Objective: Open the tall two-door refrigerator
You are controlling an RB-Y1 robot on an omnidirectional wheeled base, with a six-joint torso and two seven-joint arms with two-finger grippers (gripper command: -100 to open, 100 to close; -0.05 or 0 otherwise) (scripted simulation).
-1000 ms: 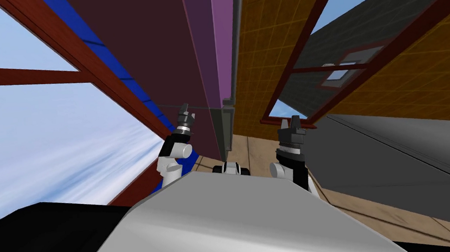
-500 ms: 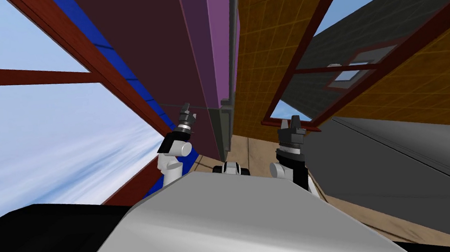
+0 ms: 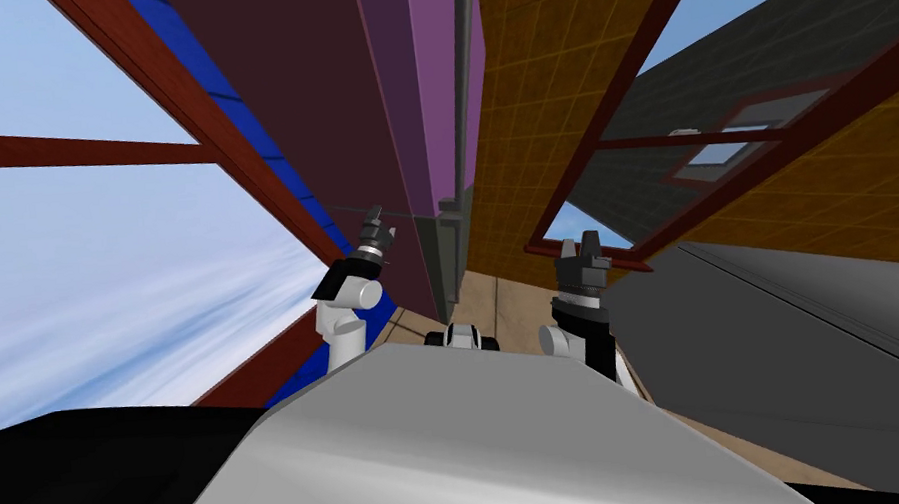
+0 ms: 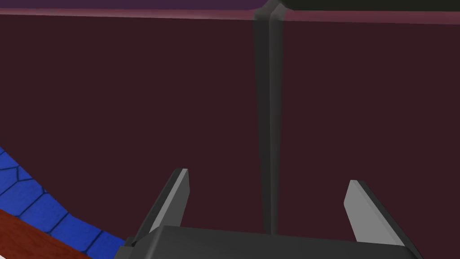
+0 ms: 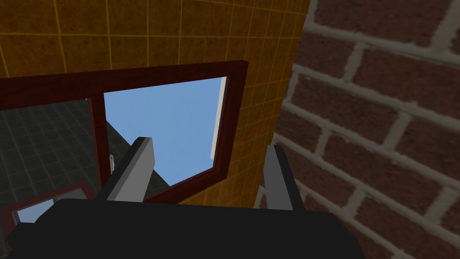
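Observation:
The refrigerator [image 3: 325, 103] is a tall dark maroon body with a purple upper door front, rising straight ahead of me. A thin dark seam [image 3: 374, 210] crosses its maroon side. My left gripper [image 3: 376, 232] is raised close to that side, just below the seam. In the left wrist view the seam [image 4: 268, 112] runs away from my left gripper [image 4: 269, 198] across the maroon surface, between the open fingers [image 4: 177, 193], which hold nothing. My right gripper [image 3: 578, 249] hangs to the right, away from the refrigerator; its fingers [image 5: 139, 171] stand open and hold nothing.
Long grey bar handles stand out from the refrigerator's door fronts. A red-brown framed window [image 3: 79, 153] and blue tiles [image 3: 224, 91] lie to the left. An orange tiled wall [image 3: 544, 76] and a grey counter [image 3: 795, 337] lie to the right, with tan floor [image 3: 501, 300] between.
The whole head picture has swung a little, so I have turned slightly. My left gripper has edged a touch along the maroon side. The right arm keeps its pose.

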